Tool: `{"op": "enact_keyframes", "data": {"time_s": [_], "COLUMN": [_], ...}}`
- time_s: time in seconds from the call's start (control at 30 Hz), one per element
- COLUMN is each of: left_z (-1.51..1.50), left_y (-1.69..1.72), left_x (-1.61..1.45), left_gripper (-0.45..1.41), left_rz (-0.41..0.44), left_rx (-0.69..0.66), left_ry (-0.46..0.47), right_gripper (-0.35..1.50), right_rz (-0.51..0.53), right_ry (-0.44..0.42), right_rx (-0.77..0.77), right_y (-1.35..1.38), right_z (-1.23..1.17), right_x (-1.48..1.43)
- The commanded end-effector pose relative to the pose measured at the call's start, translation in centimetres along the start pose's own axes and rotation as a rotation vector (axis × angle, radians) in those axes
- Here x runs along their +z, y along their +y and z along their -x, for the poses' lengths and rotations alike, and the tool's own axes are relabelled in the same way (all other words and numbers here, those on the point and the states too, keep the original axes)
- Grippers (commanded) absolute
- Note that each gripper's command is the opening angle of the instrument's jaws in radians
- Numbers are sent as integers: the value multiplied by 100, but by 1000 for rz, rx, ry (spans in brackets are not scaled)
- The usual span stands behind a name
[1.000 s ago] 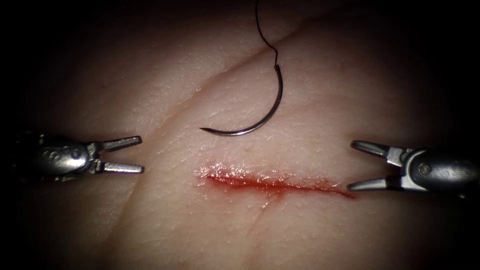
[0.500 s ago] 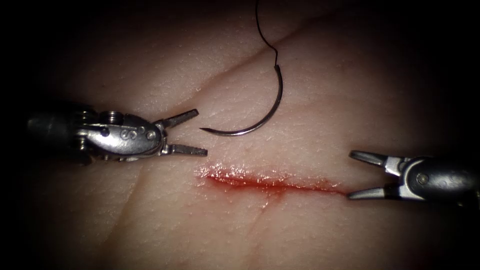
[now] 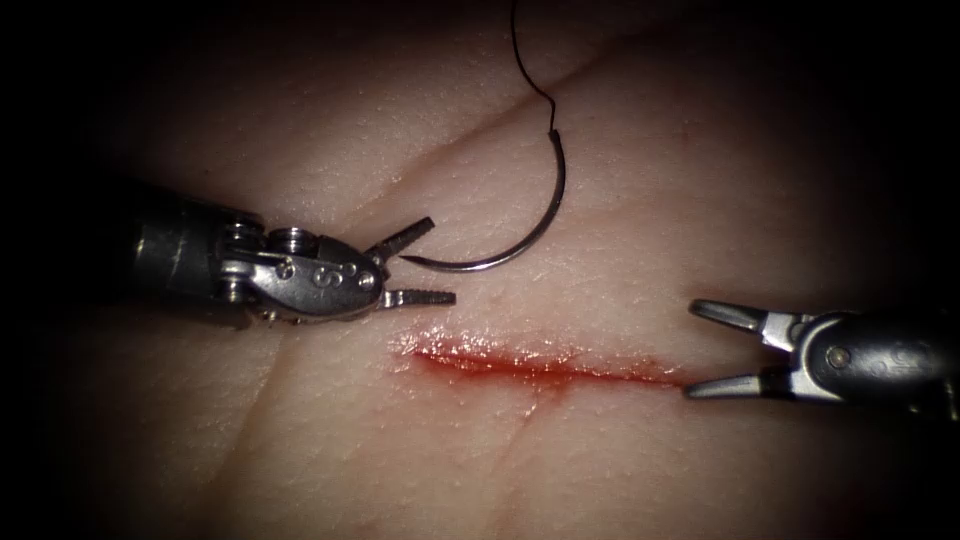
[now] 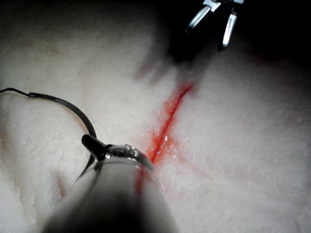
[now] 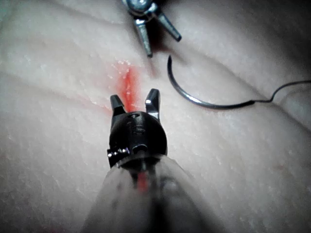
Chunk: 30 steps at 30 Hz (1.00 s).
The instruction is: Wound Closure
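The curved needle (image 3: 520, 240) lies free on the tissue (image 3: 620, 180), above the cut (image 3: 540, 365) and wholly out of it, not piercing the surface. Its arc runs from the swaged end at the upper right, where the thread (image 3: 522, 60) leaves toward the top edge, down and round to the sharp tip at the lower left. That tip points straight at the left claw (image 3: 425, 265), which has advanced from the left over the last second and now has its two jaws parted moderately wide, one above and one below the needle's tip, straddling it. The jaws have not closed on it, so this claw holds nothing; whether a jaw is touching the steel I cannot tell. In the left wrist view the needle (image 4: 73, 109) curves in just beside that tool's tip.

The right claw (image 3: 715, 350) sits well apart from the needle, at the right end of the cut, jaws spread wide and empty, hovering just off the red fluid (image 3: 500, 355). The left arm is by far the nearer to the needle.
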Motion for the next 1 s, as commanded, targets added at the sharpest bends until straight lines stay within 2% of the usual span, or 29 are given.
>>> {"op": "enact_keyframes", "data": {"time_s": [0.03,0.27,0.43,0.83,0.93,1.0], "left_z": [3,12,17,38,42,44], "left_y": [9,6,0,7,6,7], "left_x": [12,26,32,58,61,62], "left_gripper": [48,55,55,55,45,23], "left_rz": [-15,-72,-94,-63,-64,-64], "left_rx": [18,109,127,161,160,161], "left_ry": [-10,-74,-104,-156,-156,-155], "right_gripper": [53,56,56,56,56,56], "right_rz": [-3,-6,-7,-5,-5,-5], "right_ry": [2,5,7,13,13,13], "right_rx": [-1,-3,-4,-5,-5,-6], "right_y": [-5,-8,-11,-15,-15,-15], "right_z": [2,2,0,-2,-2,-2], "right_x": [7,5,4,3,3,3]}}
